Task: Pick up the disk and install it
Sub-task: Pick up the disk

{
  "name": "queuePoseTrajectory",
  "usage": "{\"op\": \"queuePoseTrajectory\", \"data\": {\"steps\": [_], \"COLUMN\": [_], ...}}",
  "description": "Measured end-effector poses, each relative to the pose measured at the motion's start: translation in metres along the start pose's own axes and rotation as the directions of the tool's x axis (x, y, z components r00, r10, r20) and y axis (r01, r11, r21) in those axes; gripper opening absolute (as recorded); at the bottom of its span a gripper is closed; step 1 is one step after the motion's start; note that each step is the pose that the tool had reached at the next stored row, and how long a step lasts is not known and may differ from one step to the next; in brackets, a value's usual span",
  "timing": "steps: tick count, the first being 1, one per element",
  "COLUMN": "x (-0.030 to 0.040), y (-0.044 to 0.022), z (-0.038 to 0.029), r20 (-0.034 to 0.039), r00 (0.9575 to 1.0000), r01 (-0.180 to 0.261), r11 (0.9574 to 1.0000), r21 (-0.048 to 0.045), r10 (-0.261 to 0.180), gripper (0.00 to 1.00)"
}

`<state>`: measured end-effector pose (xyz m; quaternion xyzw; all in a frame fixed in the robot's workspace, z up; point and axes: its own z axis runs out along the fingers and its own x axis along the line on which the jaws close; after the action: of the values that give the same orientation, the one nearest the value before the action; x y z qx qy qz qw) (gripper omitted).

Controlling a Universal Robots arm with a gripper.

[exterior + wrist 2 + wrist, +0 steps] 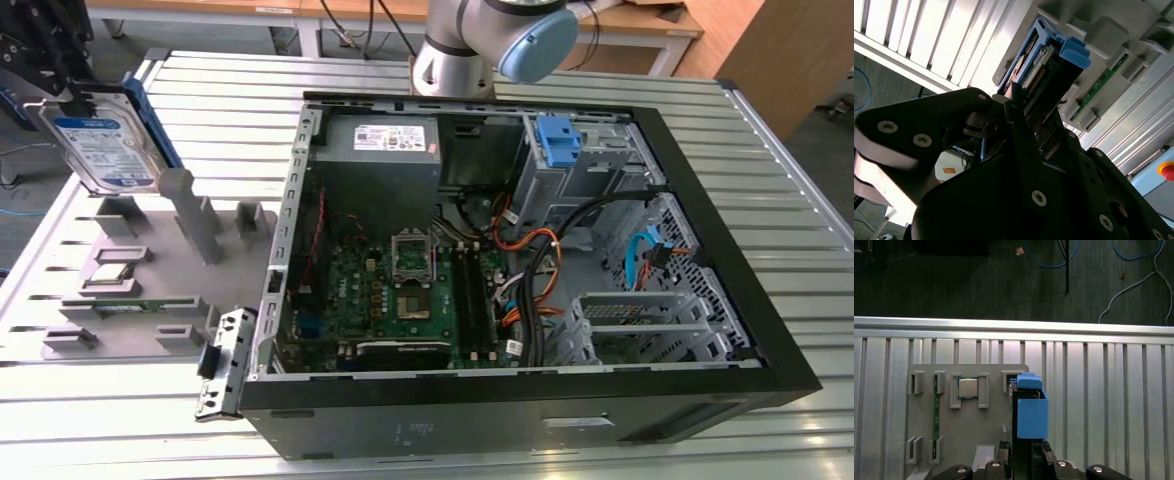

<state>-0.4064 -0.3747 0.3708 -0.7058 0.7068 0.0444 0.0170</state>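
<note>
**Exterior view.** The claw (pixel 56 92) is closed on the upper end of the disk (pixel 100 150), which hangs below it with its labelled face showing and one blue side rail (pixel 150 118) along its edge. Under the claw lies a grey holder tray (pixel 147 272) on the slatted metal counter (pixel 214 80). Whether the disk's lower end touches the tray cannot be told. Grey posts (pixel 187 205) rise from the tray just beside the disk's lower end. Farther from the claw, the tray carries a square chip (pixel 114 272) and a green memory strip (pixel 127 305).

An open computer case (pixel 754 260) lies beyond the tray, well apart from the claw. Inside it are a grey box with a white sticker (pixel 380 150), a green mainboard (pixel 400 290), a bare blue bracket (pixel 558 140) and loops of orange and black cables (pixel 534 250). The arm's base (pixel 481 40) stands behind the case.

**First wrist view.** The disk (pixel 1031 412) appears edge-on ahead of the claw (pixel 1024 465), with the chip (pixel 968 388) and memory strip (pixel 935 410) to one side. The other side is bare counter slats (pixel 1114 405). Beyond the tray, the counter's edge (pixel 1014 324) drops to a dark floor (pixel 954 280) strewn with cables (pixel 1134 252).

**Second wrist view.** The black fingers (pixel 1016 125) flank the disk (pixel 1046 60).
</note>
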Motion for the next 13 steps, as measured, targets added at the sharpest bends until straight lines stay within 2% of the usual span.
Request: {"op": "queuePoseTrajectory", "data": {"steps": [13], "x": [-0.0002], "y": [0.0001], "z": [-0.0026], "r20": [-0.0001], "r00": [1.0], "r01": [0.0], "r11": [1.0], "r21": [-0.0002], "r10": [0.0], "gripper": [0.35]}}
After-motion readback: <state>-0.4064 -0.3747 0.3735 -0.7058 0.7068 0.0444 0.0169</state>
